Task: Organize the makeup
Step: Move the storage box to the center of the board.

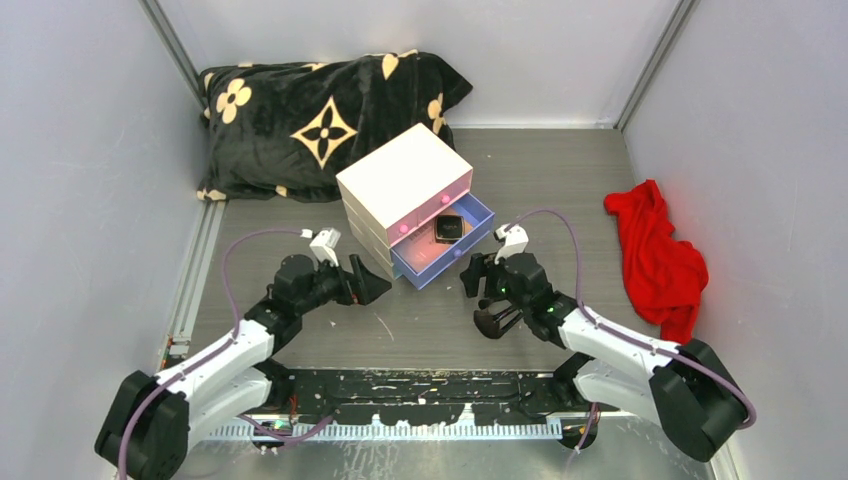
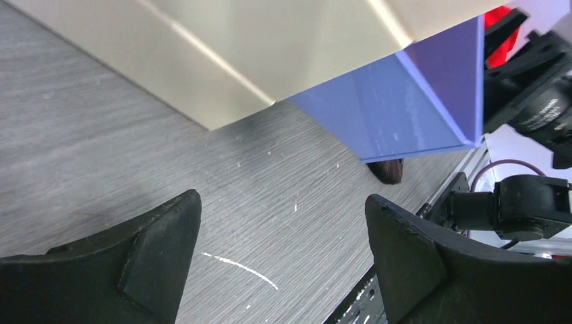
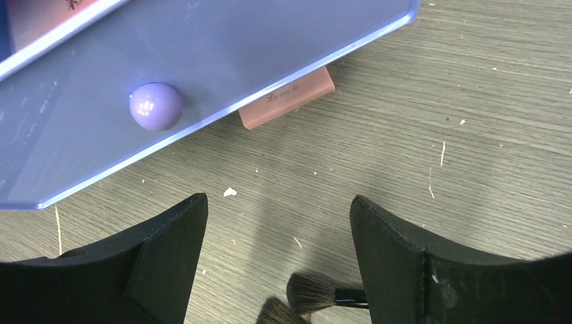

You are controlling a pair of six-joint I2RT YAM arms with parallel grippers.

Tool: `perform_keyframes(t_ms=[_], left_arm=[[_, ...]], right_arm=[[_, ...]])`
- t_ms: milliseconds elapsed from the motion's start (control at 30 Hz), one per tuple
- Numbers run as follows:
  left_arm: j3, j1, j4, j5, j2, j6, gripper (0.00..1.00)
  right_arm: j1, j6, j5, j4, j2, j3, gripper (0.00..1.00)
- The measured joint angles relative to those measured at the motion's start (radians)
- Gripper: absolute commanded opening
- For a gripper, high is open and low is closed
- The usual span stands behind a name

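Note:
The blue drawer (image 1: 452,247) of the cream box (image 1: 405,180) stands pulled out, with a black compact (image 1: 448,229) inside. In the right wrist view a small pink compact (image 3: 288,99) lies on the table, half under the drawer front (image 3: 222,61) beside its knob (image 3: 156,106). Two black-handled brushes (image 3: 311,293) lie low between my right gripper's fingers; from above they show as a dark bunch (image 1: 490,322). My right gripper (image 3: 276,206) is open and holds nothing, just right of the drawer (image 1: 472,280). My left gripper (image 2: 283,209) is open and empty by the box's near left corner (image 1: 375,288).
A black cushion with gold flowers (image 1: 310,120) lies at the back left. A red cloth (image 1: 655,250) is heaped at the right. A brush tip (image 2: 388,170) pokes out under the blue drawer (image 2: 405,108). Grey walls close in the table on three sides.

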Motion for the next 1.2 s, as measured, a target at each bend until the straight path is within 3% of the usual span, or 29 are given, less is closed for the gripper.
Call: perform_keyframes(t_ms=[233, 333, 467, 533, 767, 900, 1200], left_arm=[[-0.107, -0.008, 0.135, 0.002, 0.109, -0.079, 0.75], [-0.113, -0.032, 0.156, -0.028, 0.116, -0.089, 0.63], [-0.112, -0.057, 0.193, -0.066, 0.128, -0.1, 0.17], [-0.111, -0.07, 0.211, -0.088, 0.156, -0.092, 0.04], [-0.108, -0.15, 0.301, -0.159, 0.312, -0.099, 0.0], [-0.103, -0.19, 0.444, -0.195, 0.468, -0.121, 0.0], [-0.079, -0.21, 1.1, -0.277, 0.956, -0.295, 0.0]], right_arm=[[0.0, 0.0, 0.012, -0.057, -0.08, 0.0, 0.82], [0.0, 0.0, 0.015, -0.063, -0.09, 0.0, 0.82], [0.0, 0.0, 0.018, -0.071, -0.093, 0.0, 0.82], [0.0, 0.0, 0.018, -0.074, -0.094, 0.0, 0.83], [0.0, 0.0, 0.025, -0.094, -0.112, 0.0, 0.83], [0.0, 0.0, 0.025, -0.094, -0.117, 0.0, 0.83], [0.0, 0.0, 0.026, -0.094, -0.117, 0.0, 0.83]])
